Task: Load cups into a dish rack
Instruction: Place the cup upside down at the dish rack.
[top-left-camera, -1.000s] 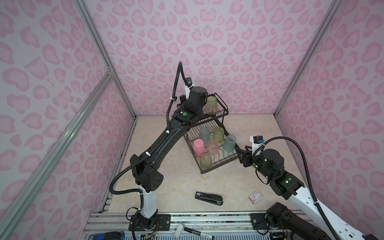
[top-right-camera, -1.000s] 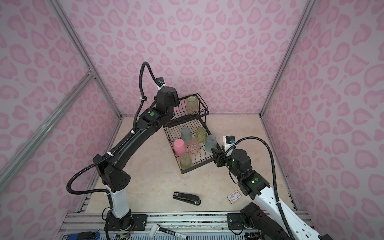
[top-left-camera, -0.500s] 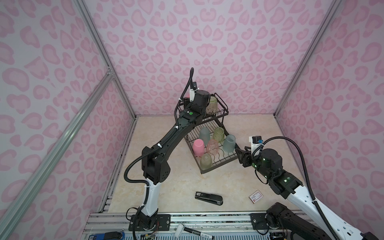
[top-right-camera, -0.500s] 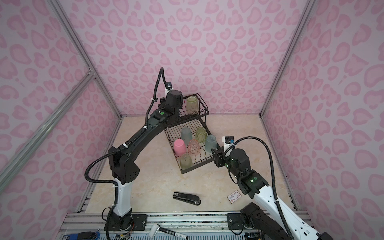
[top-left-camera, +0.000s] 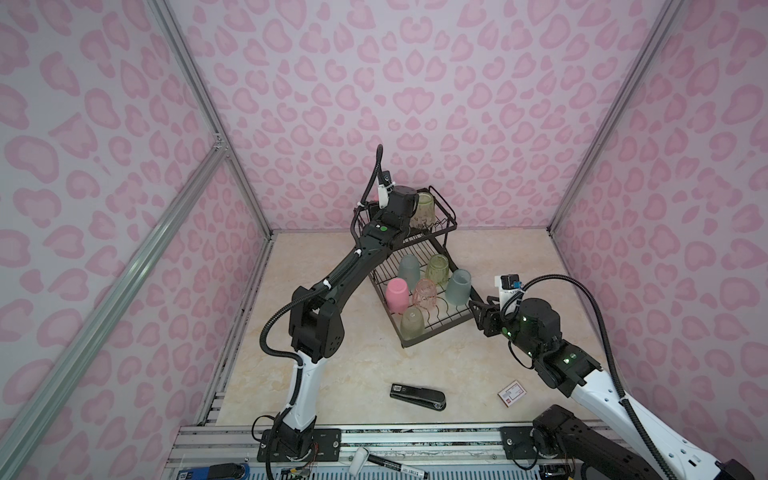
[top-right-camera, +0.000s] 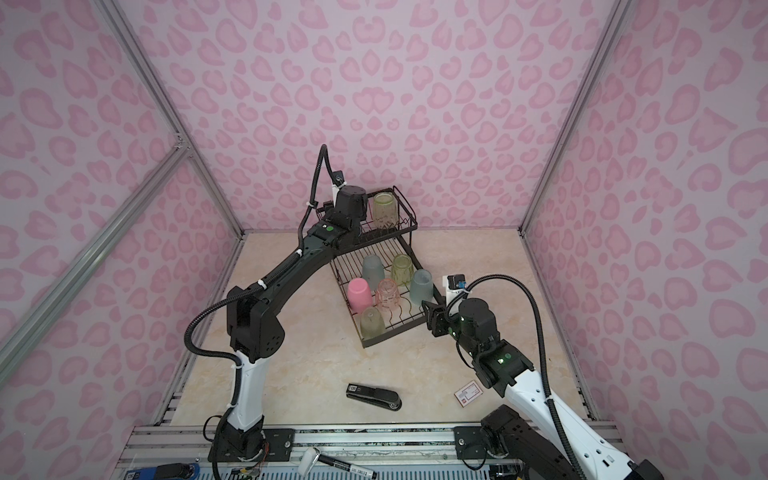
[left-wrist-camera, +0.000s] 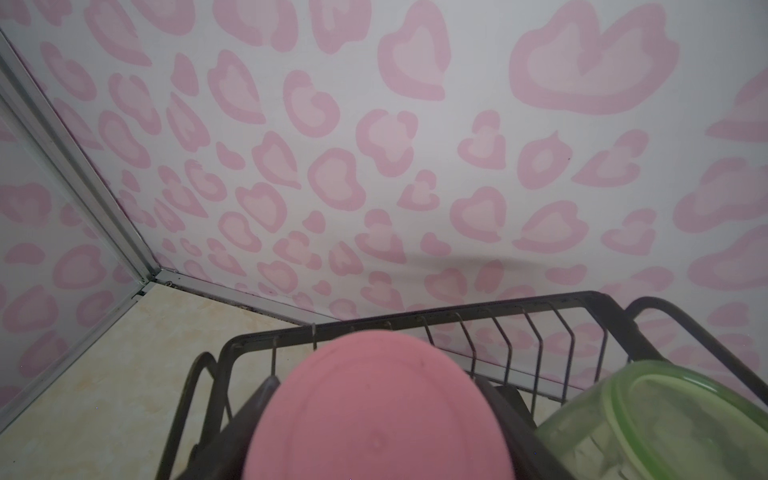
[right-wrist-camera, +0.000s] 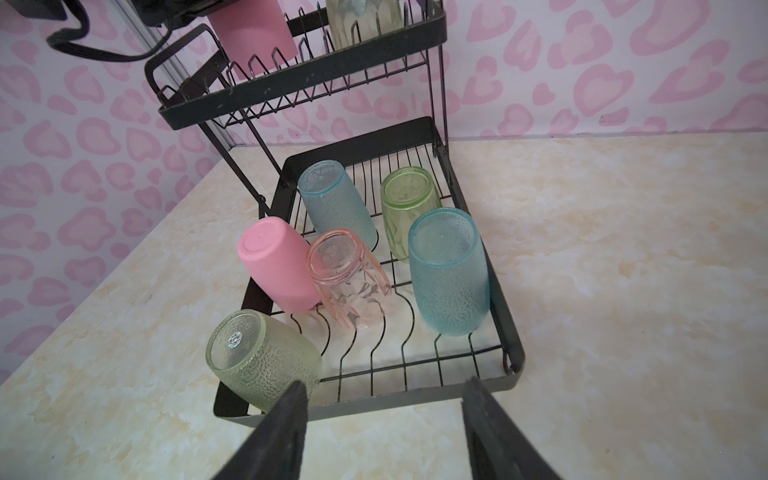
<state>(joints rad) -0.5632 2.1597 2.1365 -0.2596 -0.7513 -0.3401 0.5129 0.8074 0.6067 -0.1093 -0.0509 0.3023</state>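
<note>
While the left tool (left-wrist-camera: 376, 386) is clenched across the wall of an opaque pink cup (right-wrist-camera: 253, 41), base up, that cup hangs inside the upper basket (right-wrist-camera: 299, 77) at the 12 o'clock end of the dish rack (top-left-camera: 440, 331). Whether it rests on the wires cannot be told. In a top view a yellow-green cup (top-left-camera: 424, 208) stands just beside it at 3 o'clock. Six more cups sit mouth-down in the lower tray (right-wrist-camera: 505, 316). The right tool (right-wrist-camera: 382, 436) is released and empty, near the tray's 3 o'clock side above the surface. These tumblers look light, stiff and smooth, so probably slippery. A moderate pinch around mid-wall, where the taper is gentle, seems the safest hold. A harder squeeze might flex the thin plastic.
</note>
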